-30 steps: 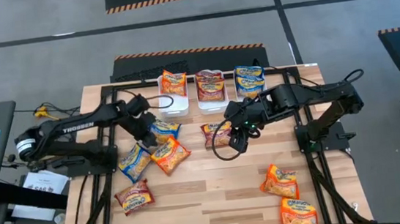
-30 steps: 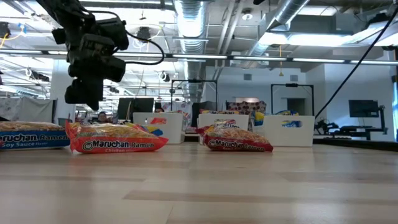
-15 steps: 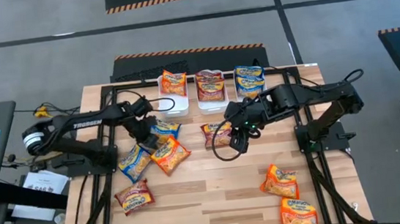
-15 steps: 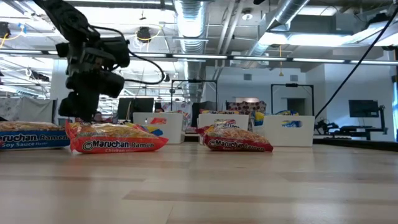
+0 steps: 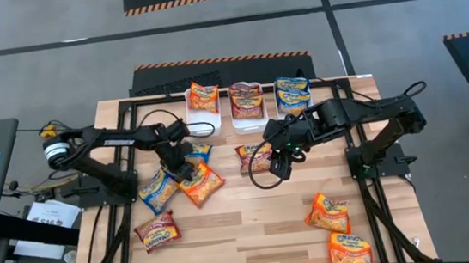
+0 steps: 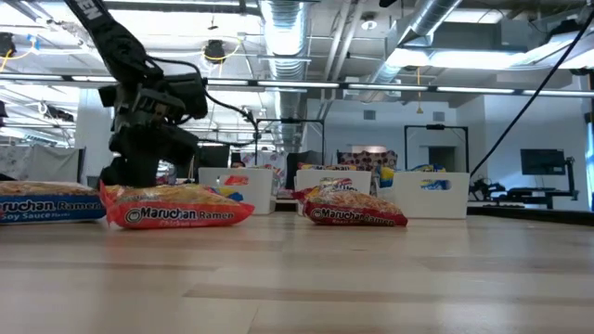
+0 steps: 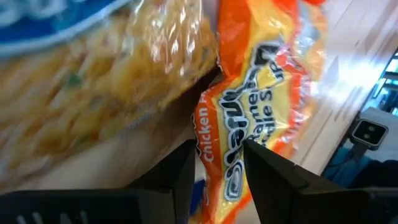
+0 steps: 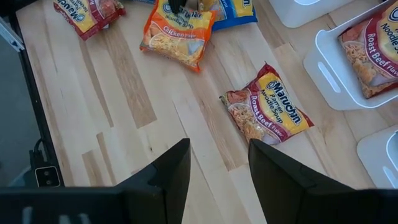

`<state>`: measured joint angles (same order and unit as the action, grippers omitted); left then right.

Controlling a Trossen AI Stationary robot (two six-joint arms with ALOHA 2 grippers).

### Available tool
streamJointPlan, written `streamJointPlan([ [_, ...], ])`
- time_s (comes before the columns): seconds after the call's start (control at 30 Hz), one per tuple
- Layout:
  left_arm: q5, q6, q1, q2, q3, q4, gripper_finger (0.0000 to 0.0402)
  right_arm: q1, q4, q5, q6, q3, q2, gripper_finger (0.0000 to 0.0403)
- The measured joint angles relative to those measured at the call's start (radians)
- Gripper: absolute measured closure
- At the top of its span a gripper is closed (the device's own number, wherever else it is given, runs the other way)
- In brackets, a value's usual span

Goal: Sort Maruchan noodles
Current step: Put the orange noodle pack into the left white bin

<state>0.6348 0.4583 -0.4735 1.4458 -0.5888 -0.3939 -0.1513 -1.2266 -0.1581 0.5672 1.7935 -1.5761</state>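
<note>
Maruchan noodle packets lie flat on the wooden table. My left gripper (image 5: 181,163) is low over a cluster at the left. It is open, its fingers (image 7: 180,168) to either side of an edge of the orange chicken packet (image 7: 261,93) (image 5: 200,183) (image 6: 176,206). A blue packet (image 5: 195,150) lies at the far side of that packet. My right gripper (image 5: 275,171) hangs open above the table centre, near a maroon beef packet (image 8: 268,111) (image 5: 254,156). My left gripper comes slanting down from the left-far side at the orange packet's edge (image 7: 214,118) by the blue packet. The edge shows in the gap between the open fingers. Whether the fingertips touch it I cannot tell. The packet lies flat on the table.
Three white bins (image 5: 205,127) stand in a row at the far edge, holding an orange, a maroon and a blue packet. Another blue packet (image 5: 156,191) and a maroon one (image 5: 156,232) lie near left. Two orange packets (image 5: 329,213) lie near right. Bare wood spans the near middle.
My left gripper has sunk toward the table and gone a little toward the near edge, down to the orange packet beside the blue one, tipping as it went. Its fingers stay apart. The packets lie where they were.
</note>
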Motion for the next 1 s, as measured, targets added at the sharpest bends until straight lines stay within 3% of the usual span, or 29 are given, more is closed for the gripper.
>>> streamJointPlan([
  [0.33,0.099,0.047,0.07,0.112,0.0,0.137,0.0285,0.0,0.0,0.0,0.0,0.0,0.0,0.0216],
  [0.63,0.139,0.116,0.11,0.106,0.0,0.192,0.0393,0.002,0.001,-0.001,0.001,0.0,0.0,0.0216],
  [1.0,0.199,0.133,0.14,0.072,0.0,0.211,0.0401,0.002,0.003,0.006,0.001,0.0,0.0,0.0216],
])
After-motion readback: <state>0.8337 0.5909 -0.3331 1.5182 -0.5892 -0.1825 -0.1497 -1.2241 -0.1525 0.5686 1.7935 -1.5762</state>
